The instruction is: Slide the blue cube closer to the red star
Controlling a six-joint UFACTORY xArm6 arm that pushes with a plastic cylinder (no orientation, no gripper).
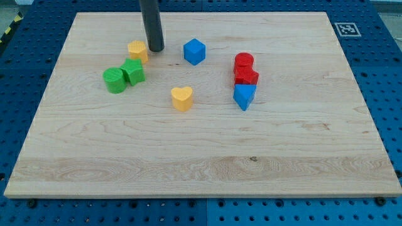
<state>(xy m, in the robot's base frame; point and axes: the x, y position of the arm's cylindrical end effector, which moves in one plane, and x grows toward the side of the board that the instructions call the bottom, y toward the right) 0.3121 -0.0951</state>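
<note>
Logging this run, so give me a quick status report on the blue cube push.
My tip down beside yellow block, left of blue cube, not touching it. Red star to the cube's right, below red cylinder. Path between clear.

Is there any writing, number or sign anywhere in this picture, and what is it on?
No readable words or numbers anywhere.
One sign only: a black-and-white square marker, a coded pattern without letters, on the blue surface just outside the wooden board's corner at the view's top right.
The blocks carry no labels.
</note>
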